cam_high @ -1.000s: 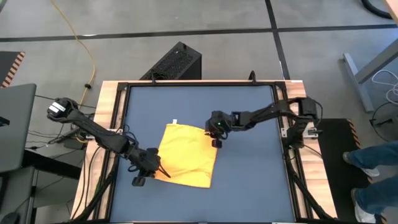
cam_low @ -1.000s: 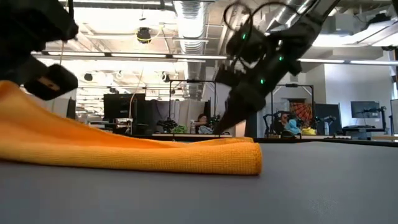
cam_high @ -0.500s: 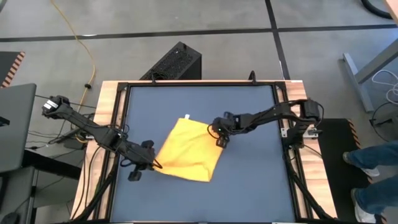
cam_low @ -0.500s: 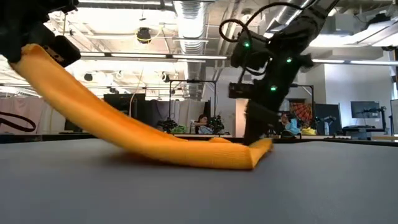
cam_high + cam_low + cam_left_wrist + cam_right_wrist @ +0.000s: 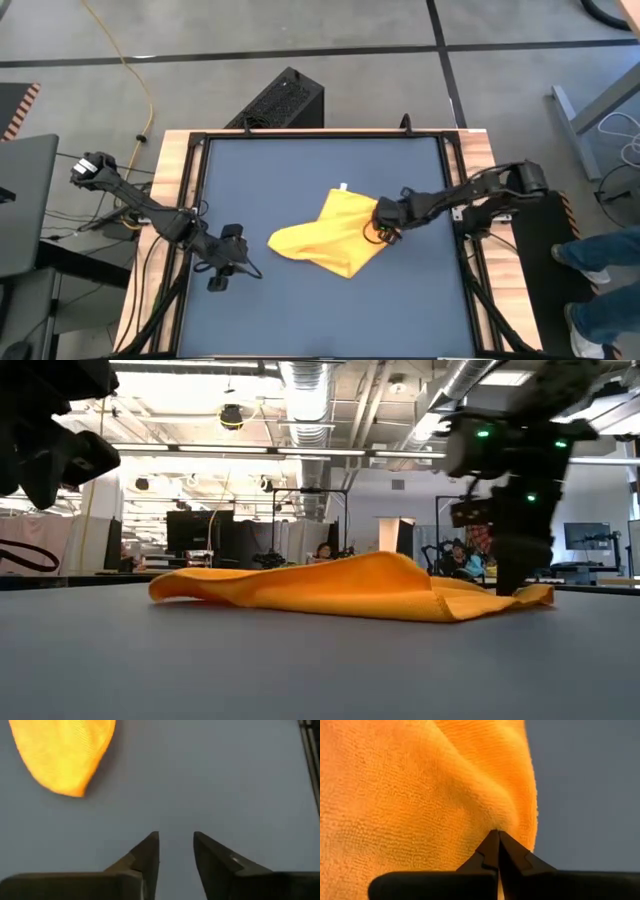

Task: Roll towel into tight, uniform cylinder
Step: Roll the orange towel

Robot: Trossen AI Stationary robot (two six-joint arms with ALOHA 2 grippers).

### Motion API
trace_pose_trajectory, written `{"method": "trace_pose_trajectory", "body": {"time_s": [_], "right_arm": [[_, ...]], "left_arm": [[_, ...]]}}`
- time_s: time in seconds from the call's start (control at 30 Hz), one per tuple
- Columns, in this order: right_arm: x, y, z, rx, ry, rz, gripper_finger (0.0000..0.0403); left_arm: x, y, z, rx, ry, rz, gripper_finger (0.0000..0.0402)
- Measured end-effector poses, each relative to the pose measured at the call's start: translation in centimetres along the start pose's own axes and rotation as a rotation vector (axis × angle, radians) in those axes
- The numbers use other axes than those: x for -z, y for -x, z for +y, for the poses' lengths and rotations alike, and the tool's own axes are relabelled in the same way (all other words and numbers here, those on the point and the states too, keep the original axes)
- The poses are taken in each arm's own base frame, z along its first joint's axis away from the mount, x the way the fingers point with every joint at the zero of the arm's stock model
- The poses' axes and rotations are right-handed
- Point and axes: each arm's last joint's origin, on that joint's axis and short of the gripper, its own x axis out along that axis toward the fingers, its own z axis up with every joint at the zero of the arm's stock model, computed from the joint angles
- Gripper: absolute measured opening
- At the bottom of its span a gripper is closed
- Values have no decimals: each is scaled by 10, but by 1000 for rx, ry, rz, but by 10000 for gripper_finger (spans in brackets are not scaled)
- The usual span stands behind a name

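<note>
A: High view: where's the towel [image 5: 335,238]?

B: Rumpled mid-mat [image 5: 300,170], long axis left to right. The right gripper [image 5: 383,228] is at its right edge; the left gripper [image 5: 243,268] is just beside its left tip.

A: Wrist views?

B: Left jaws parted, empty, cloth ahead. Right jaws clenched on a towel fold.

A: Low view?

B: The pinch point is hidden.

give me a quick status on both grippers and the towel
Left gripper open, off the towel, over bare mat. Right gripper shut on the towel's right edge. Towel crumpled, unrolled. Nothing in the way.
</note>
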Motion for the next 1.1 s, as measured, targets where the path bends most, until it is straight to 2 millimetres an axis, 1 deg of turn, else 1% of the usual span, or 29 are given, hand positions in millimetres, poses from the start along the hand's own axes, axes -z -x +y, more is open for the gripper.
{"method": "trace_pose_trajectory", "body": {"time_s": [0.1,0.17,0.23,0.33,0.4,0.5,0.63,0.77,0.87,0.97,1.03,1.1], "right_arm": [[17,-2,4,-11,-82,-59,23],[25,-1,7,-34,-135,-101,26],[30,3,10,-60,-173,-125,32],[30,13,13,-93,-192,-173,40],[28,21,14,-121,-195,-202,44],[27,30,14,-155,-200,-241,46],[27,38,11,-181,-209,-271,47],[26,42,8,-197,-207,-295,47],[25,47,8,-215,-193,-322,47],[25,51,10,-244,-185,-350,47],[26,52,11,-248,-177,-351,47],[28,53,13,-251,-165,-349,47]], "left_arm": [[-4,-1,-1,-23,-38,-52,130],[-14,-5,-4,-53,-88,-165,132],[-25,-14,-8,-63,-159,-304,133],[-46,-32,-12,-68,-322,-475,133],[-62,-45,-10,-94,-398,-566,133],[-89,-65,-4,-106,-480,-618,133],[-121,-95,5,-133,-544,-498,133],[-140,-130,10,-117,-587,-307,133],[-146,-155,9,-65,-621,-167,133],[-146,-174,8,-13,-658,-54,133],[-148,-182,5,23,-663,-30,133],[-148,-185,4,55,-662,-14,133]]}}
